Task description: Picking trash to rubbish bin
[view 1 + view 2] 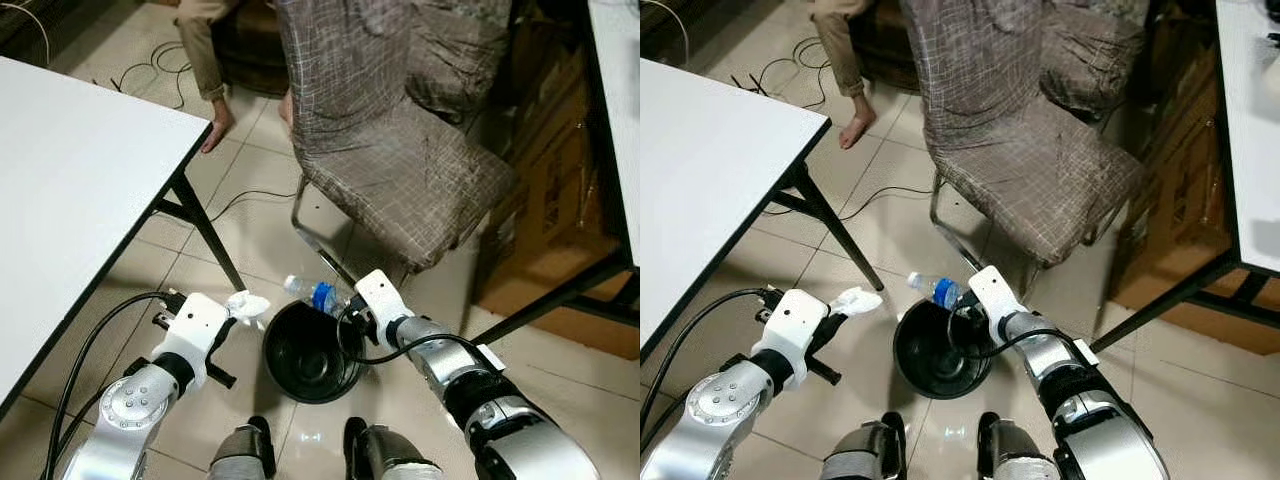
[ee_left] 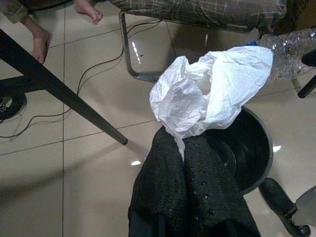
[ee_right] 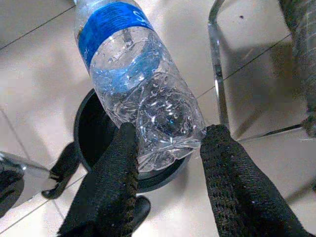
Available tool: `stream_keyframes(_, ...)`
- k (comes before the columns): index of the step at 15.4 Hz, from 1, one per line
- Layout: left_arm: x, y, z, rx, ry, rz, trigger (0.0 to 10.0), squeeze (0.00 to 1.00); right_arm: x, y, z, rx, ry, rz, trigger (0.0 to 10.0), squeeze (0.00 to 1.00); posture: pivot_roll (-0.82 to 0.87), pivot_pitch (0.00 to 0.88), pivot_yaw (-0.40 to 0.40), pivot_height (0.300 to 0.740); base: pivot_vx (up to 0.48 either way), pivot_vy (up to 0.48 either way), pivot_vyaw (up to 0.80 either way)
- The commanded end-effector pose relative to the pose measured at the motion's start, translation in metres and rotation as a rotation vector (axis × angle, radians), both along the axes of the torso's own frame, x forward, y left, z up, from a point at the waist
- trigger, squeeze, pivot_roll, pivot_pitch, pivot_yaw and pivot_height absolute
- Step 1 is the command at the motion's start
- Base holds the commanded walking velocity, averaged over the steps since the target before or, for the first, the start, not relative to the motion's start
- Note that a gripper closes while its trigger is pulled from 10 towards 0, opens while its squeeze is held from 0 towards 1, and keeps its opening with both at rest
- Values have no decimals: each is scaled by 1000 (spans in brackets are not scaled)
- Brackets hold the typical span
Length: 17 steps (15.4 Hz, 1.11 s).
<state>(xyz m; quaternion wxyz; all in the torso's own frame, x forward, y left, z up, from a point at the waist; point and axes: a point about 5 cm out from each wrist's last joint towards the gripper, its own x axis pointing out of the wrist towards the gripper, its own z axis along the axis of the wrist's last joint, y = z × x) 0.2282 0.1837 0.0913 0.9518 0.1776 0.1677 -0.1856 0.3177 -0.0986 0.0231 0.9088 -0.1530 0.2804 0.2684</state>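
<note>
Step in hand, judging from the pictures: delivery of the trash to the black rubbish bin (image 1: 312, 352), which stands on the tiled floor just in front of the robot's feet. Left hand (image 1: 236, 312) at the bin's left rim, fingers narrow and clamped on a crumpled white tissue (image 2: 207, 94); tissue raised beside the rim, not yet over the opening. Right hand (image 3: 168, 143) at the bin's right rim, fingers (image 3: 118, 168) pressed on the base of a clear plastic bottle (image 1: 310, 293) with a blue label; bottle lying across the far edge of the bin, neck pointing away to the left. Beyond the bin, a fabric-covered chair (image 1: 400, 150), and a person's bare feet (image 1: 216, 124) farther off. Next move, probably: bring each item fully above the opening, then widen the fingers. Needed care: bottle long and light, likely to catch the rim and roll off onto the floor.
</note>
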Motion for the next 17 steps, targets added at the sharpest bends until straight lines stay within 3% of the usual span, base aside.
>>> stream_keyframes(1,-4,0,-1,-4,13,0,10000,0,-3,3,-4,15,22,4,10000,1000,30,279,-31,740,0,0,0)
stream_keyframes(8,-1,-4,-4,-24,18,6,10000,0,-2,6,-3,34,20,-3,10000,992,20,266,-27,740,0,0,0)
stream_keyframes(9,3,-11,-10,-42,23,-17,10000,0,-1,0,-3,41,15,-12,10000,0,8,260,-26,740,0,0,0)
stream_keyframes(13,21,-45,-35,-81,72,-159,10000,0,-10,-30,0,24,-40,-68,10000,0,-53,246,-7,740,0,0,0)
stream_keyframes(15,35,-67,-52,-77,131,-246,10000,0,-28,-51,15,29,-77,-118,10000,0,-81,240,12,740,0,0,0)
stream_keyframes(17,48,-80,-63,-70,182,-295,10000,0,-54,-59,29,19,-79,-89,10000,0,-107,234,35,740,0,0,0)
